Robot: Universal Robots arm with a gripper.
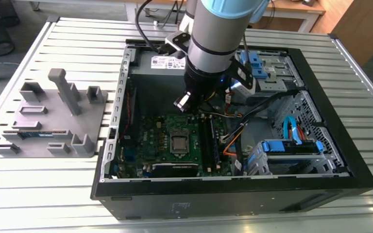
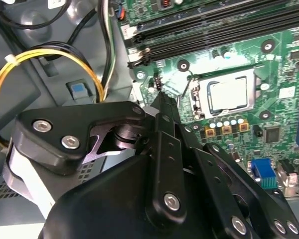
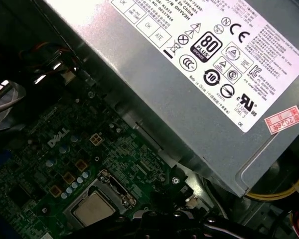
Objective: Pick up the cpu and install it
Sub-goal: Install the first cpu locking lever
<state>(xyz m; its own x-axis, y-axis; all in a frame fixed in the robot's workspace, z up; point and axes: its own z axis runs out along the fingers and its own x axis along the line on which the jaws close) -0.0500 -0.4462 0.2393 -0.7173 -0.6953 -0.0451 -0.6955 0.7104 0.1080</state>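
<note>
Fingers (image 2: 162, 102) look closed, empty — cpu (image 2: 229, 94) sits in the motherboard (image 1: 157, 141) socket, slatted table (image 1: 44, 194) below.

1. From my remote station, the exterior view shows a counter (image 1: 37, 194) of pale slatted metal, its long ribs running across from the exterior view's left to its right.
2. An open black computer case (image 1: 238, 196) lies on its side directly on the counter, filling the middle and the exterior view's right.
3. A grey fixture plate (image 1: 50, 121) with several upright holders rests flat on the counter just beside the case, toward the exterior view's left.
4. A bare strip of slats shows along the counter's near edge, in front of both items.
</note>
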